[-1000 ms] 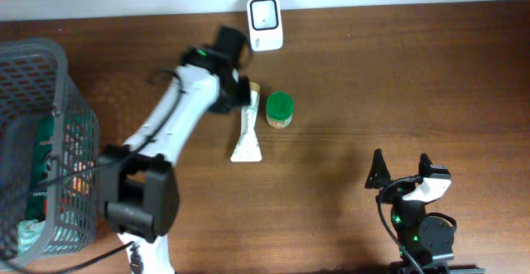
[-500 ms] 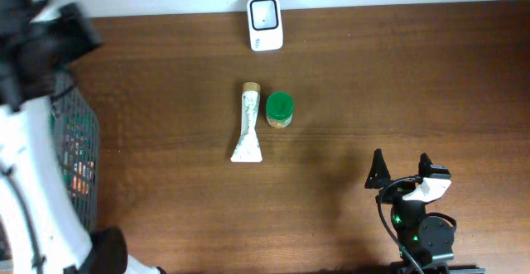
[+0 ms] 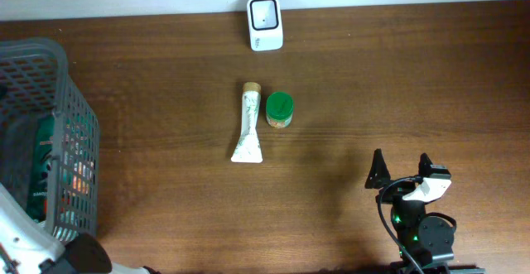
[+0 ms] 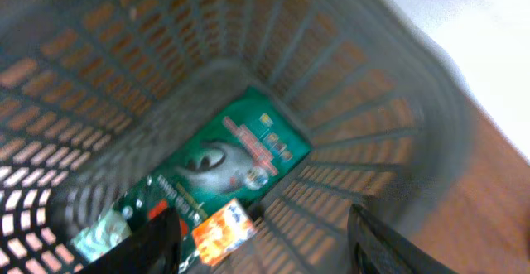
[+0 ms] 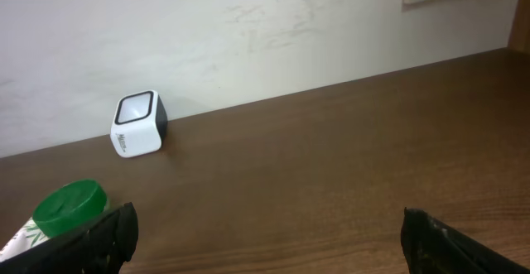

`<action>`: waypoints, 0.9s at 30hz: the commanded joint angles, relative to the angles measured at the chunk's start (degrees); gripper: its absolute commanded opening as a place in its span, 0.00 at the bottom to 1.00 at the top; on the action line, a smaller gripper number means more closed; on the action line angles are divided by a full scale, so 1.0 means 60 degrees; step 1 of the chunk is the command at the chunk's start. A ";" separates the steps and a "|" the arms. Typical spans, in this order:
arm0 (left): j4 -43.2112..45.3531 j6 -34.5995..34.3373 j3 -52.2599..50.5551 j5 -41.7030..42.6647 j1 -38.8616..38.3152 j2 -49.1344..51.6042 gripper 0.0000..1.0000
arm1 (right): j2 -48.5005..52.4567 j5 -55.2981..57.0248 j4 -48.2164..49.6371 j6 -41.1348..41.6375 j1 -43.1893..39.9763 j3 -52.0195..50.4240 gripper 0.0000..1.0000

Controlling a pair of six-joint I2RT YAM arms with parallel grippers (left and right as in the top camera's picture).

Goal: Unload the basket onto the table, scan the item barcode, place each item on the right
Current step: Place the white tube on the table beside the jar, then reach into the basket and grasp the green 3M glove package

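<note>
Your left pincer point(image 4: 263, 224) hangs open over the grey basket point(image 4: 364, 133). A green packet point(image 4: 240, 154) lies right below it, with walls all round. Your right pincer point(image 5: 267, 224) is open too. The scanner point(image 5: 137, 124) sits far ahead on its left, with the green-lidded jar point(image 5: 73, 204) and tube point(image 3: 248, 132) nearer.

A small white barcode scanner point(image 5: 137, 125) stands on the brown wooden table point(image 5: 331, 158) by a white wall point(image 5: 248, 26). A green-lidded jar point(image 5: 73, 203) sits lower left. Black fingers point(image 5: 103, 234) are spread wide.

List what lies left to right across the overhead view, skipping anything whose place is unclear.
basket → tube → jar → right claw. The scanner spans both tube and jar, so it is left out.
</note>
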 commanded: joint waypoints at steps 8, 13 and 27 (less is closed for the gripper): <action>0.1490 0.0131 -0.3643 0.0066 0.0667 0.0084 0.70 | -0.0073 -0.0022 -0.0076 -0.0062 0.0051 -0.0044 0.98; 0.3115 0.1180 -0.5734 0.0692 0.0667 0.0084 0.75 | -0.0073 -0.0022 -0.0076 -0.0062 0.0051 -0.0044 0.98; 0.6098 0.4222 -0.7741 0.0750 0.0667 0.0823 0.86 | -0.0073 -0.0022 -0.0076 -0.0062 0.0051 -0.0044 0.98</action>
